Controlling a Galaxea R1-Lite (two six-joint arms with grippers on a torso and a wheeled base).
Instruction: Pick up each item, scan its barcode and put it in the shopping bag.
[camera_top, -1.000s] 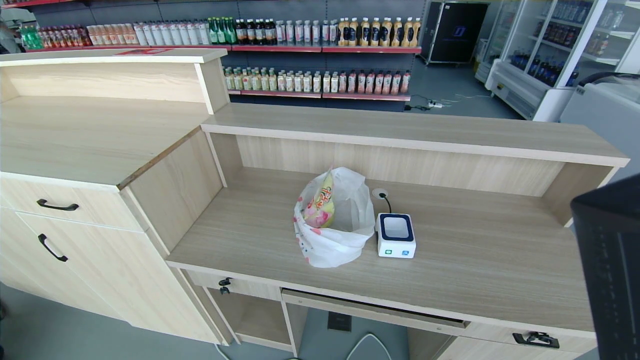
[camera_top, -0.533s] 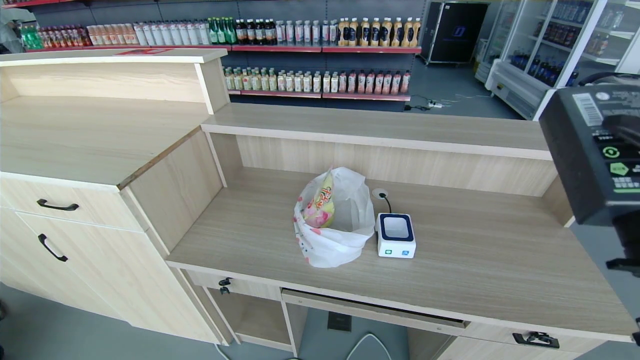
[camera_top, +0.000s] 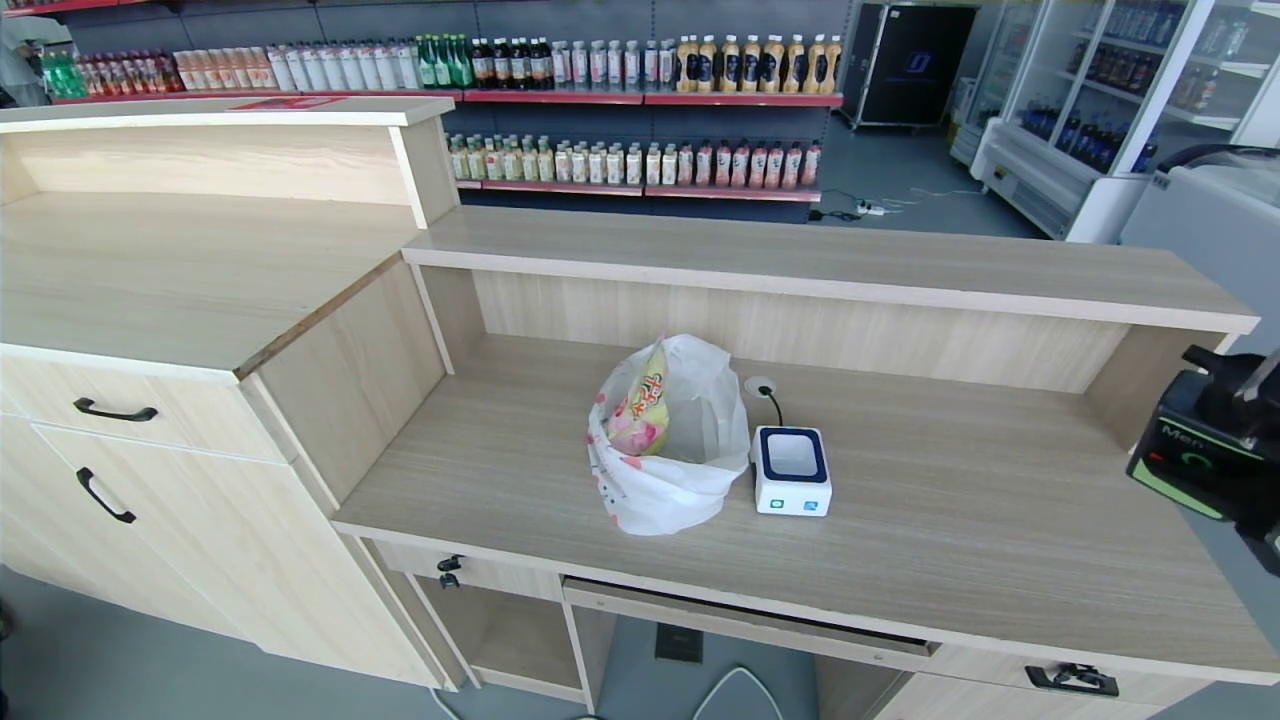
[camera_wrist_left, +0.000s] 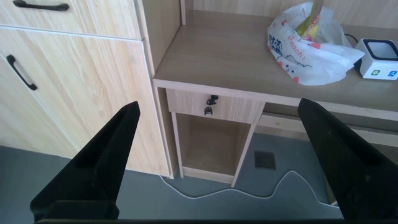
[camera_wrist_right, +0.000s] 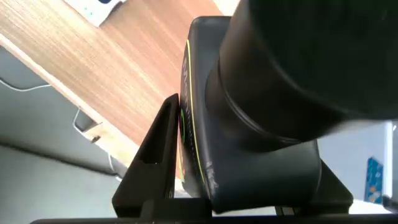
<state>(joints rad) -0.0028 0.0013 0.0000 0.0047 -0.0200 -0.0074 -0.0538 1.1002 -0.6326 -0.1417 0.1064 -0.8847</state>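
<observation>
1. Looking from the head view, the right end effector (camera_top: 1250, 470) hangs off the right end of the desk (camera_top: 950, 540), closed on a black box (camera_top: 1190, 460) with a green band. The scanner (camera_top: 792, 470) lies well to its left on the desk, window upward, just beside the shopping bag (camera_top: 665, 480). The bag already holds a yellow snack packet (camera_top: 645, 405). Since the right arm carries the item, I judge that the box must travel leftward over the desk to reach the scanner.
2. From the left wrist view, the left end effector (camera_wrist_left: 219, 106) is spread wide and empty. It sits low in front of the desk, with the bag and scanner up beyond it.
3. From the right wrist view, the box sits clamped against the fingers (camera_wrist_right: 152, 165), above the desk edge. I cannot tell its long axis or which face carries the barcode.
</observation>
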